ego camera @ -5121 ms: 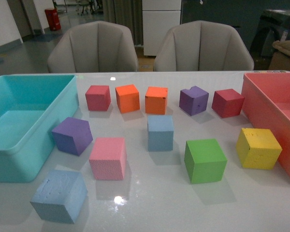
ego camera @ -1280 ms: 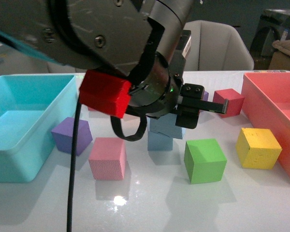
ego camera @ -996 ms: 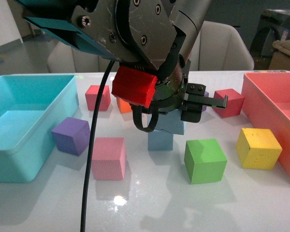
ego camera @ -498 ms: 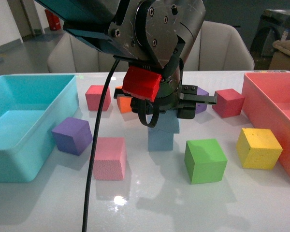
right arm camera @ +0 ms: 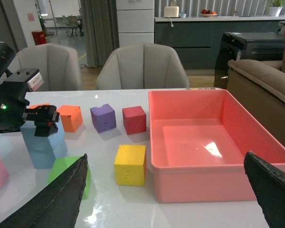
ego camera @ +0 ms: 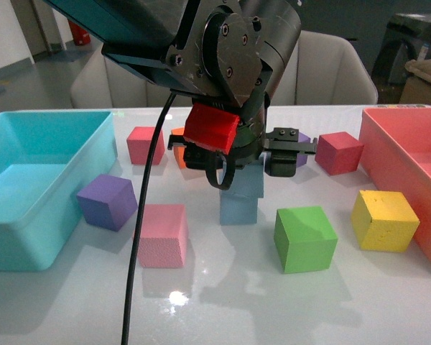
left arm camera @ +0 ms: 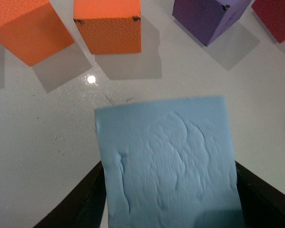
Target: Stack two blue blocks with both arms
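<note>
The left gripper (left arm camera: 170, 173) is clamped on the upper blue block (left arm camera: 166, 142), one black finger (left arm camera: 80, 204) on each of two opposite side faces. In the front view this block sits directly over the lower blue block (ego camera: 238, 210), mid-table. The seam shows below the fingers, and the two touch with no sliver of air between them. The right gripper (right arm camera: 165, 190) hangs at the near right with its fingers spread wide and nothing between them.

The held block's face shows shallow creases, which suggests soft, light foam that dents under a squeeze. Its matte, rough skin should grip well against the pads. The best hold is probably flat on opposite side faces at mid-height, with modest pressure so the cube stays square.

The white table (ego camera: 223, 302) is glossy and mirrors the ceiling lights, so a nudged cube would likely slide. A pink cube (ego camera: 160, 235) and a green cube (ego camera: 305, 238) stand near the stack, left and right. A turquoise bin (ego camera: 29, 237) lies at the left, a pink bin (right arm camera: 204, 183) at the right, and grey chairs (ego camera: 140, 72) stand beyond the far edge.
</note>
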Robot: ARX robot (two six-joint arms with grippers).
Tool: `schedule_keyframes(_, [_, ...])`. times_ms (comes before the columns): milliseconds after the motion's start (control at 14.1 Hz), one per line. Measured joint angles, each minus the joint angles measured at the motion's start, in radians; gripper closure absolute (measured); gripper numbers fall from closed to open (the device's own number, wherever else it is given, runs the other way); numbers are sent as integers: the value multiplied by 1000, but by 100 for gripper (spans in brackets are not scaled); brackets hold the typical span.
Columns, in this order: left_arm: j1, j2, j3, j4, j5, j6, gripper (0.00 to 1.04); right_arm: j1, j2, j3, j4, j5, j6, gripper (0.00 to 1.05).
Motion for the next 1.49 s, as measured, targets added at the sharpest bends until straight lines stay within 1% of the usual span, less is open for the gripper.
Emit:
schedule_keyframes(142, [0, 0, 0, 18, -2, 3, 13, 0, 0, 0, 0, 0, 0, 6])
schedule_keyframes(213, [-2, 0, 0, 35, -8, 9, 5, 0, 0, 0, 0, 0, 0, 6])
schedule_keyframes(285, [-2, 0, 0, 41, -11, 8, 8, 0, 0, 0, 0, 0, 0, 6])
schedule_keyframes(498, [-4, -21, -22, 67, -22, 13, 7, 0, 0, 0, 0, 0, 0, 6])
schedule_keyframes(711, [-23, -148, -114, 147, -6, 46, 7, 0, 0, 0, 0, 0, 0, 6])
schedule_keyframes(925, [-53, -325, -292, 259, 68, 63, 7, 0, 0, 0, 0, 0, 0, 6])
schedule_keyframes(1138, [-73, -524, -534, 439, 87, 106, 7, 0, 0, 0, 0, 0, 0, 6])
schedule_keyframes(1280, [-60, -614, -662, 490, 99, 125, 7, 0, 0, 0, 0, 0, 0, 6])
schedule_keyframes(1423, [-39, -621, -714, 504, 122, 143, 7, 0, 0, 0, 0, 0, 0, 6])
schedule_keyframes(1494, [-37, -610, -758, 654, 66, 169, 10, 0, 0, 0, 0, 0, 0, 6])
